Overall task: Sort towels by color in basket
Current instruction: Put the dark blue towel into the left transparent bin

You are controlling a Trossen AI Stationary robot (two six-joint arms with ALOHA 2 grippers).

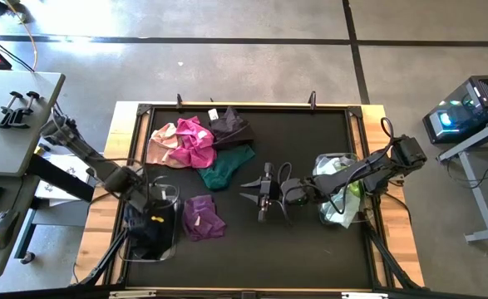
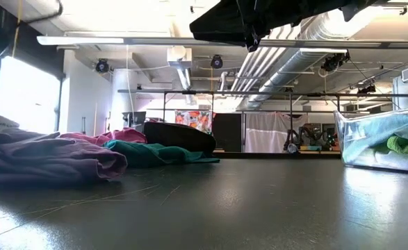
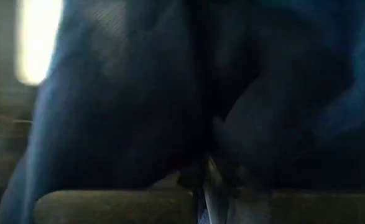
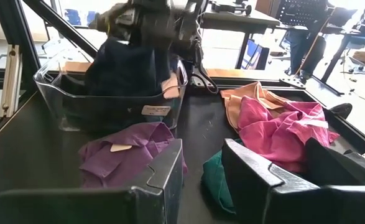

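Observation:
My left gripper hangs over the clear left basket, shut on a navy towel. That towel fills the left wrist view. My right gripper is open at mid-table, level, with its fingers pointing to the table's left and touching nothing. Beyond it lie a purple towel, a teal one, a magenta one, a peach-pink one and a black one, all crumpled on the mat. My left gripper comes down from above onto the upper end of the navy towel. The fingers themselves are hidden by the cloth and the gripper body. The towel hangs below the gripper, and its lower part sits inside the left basket.
A second clear basket at the table's right holds pale mint, white and lime towels; my right arm passes over it. A raised frame edges the black mat. Bare mat lies along the near side between the baskets.

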